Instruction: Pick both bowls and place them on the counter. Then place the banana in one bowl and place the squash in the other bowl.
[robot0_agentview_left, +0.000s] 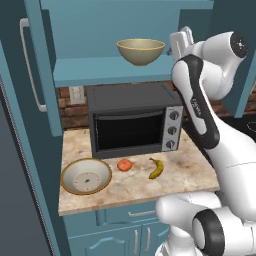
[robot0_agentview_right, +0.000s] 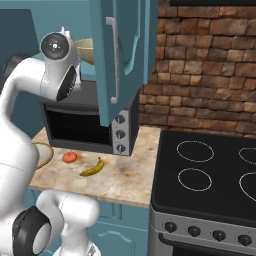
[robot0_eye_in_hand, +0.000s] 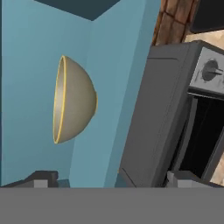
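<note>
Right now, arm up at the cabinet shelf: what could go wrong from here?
1. The tan bowl sits on the open shelf above the toaster oven. A poor grip could drop it onto the oven or counter.
2. The gripper is apart from the bowl, fingers spread; its curved wall could slip out.
3. The squash and banana lie beside the shallow bowl; setting down there could knock them.

Arm raised high, elbow bent, wrist rolled sideways; claw (robot0_eye_in_hand: 109, 178) fingers spread, holding nothing
</note>
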